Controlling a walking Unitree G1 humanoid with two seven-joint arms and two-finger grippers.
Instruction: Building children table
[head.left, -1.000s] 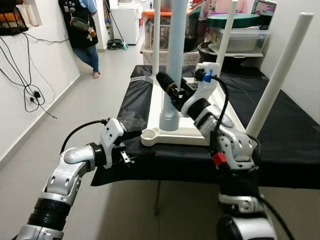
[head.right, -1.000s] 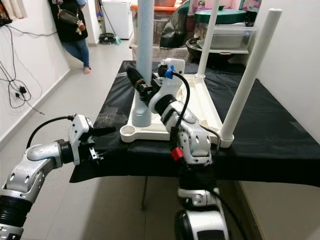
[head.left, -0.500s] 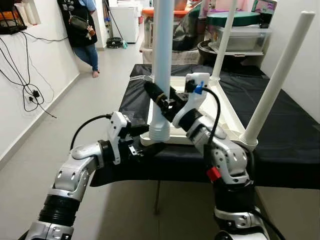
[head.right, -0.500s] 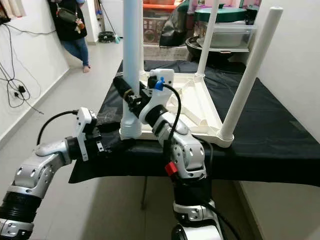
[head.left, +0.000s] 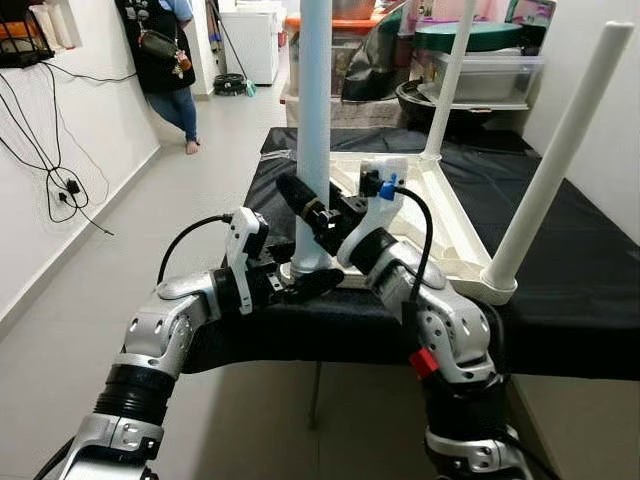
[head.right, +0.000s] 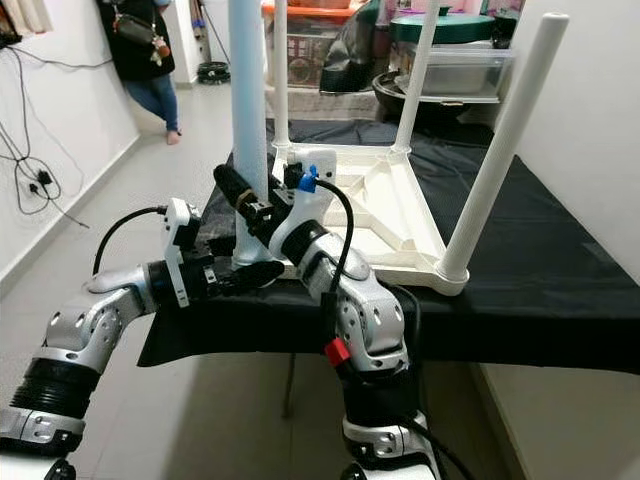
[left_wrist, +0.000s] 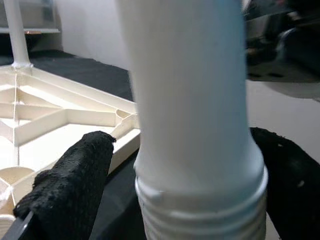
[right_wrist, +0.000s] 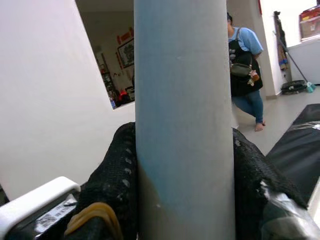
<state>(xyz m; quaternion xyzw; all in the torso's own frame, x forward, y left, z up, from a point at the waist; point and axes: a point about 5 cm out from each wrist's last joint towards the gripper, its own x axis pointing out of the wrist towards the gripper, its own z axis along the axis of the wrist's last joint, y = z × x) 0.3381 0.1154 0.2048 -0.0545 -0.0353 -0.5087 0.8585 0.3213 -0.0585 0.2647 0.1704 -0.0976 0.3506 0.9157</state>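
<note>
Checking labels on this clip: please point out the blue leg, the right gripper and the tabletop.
blue leg (head.left: 314, 120), left eye view, mid shaft above the grippers.
right gripper (head.left: 296, 197), left eye view, between its fingertips at the leg.
tabletop (head.right: 395, 205), right eye view, ribbed underside.
</note>
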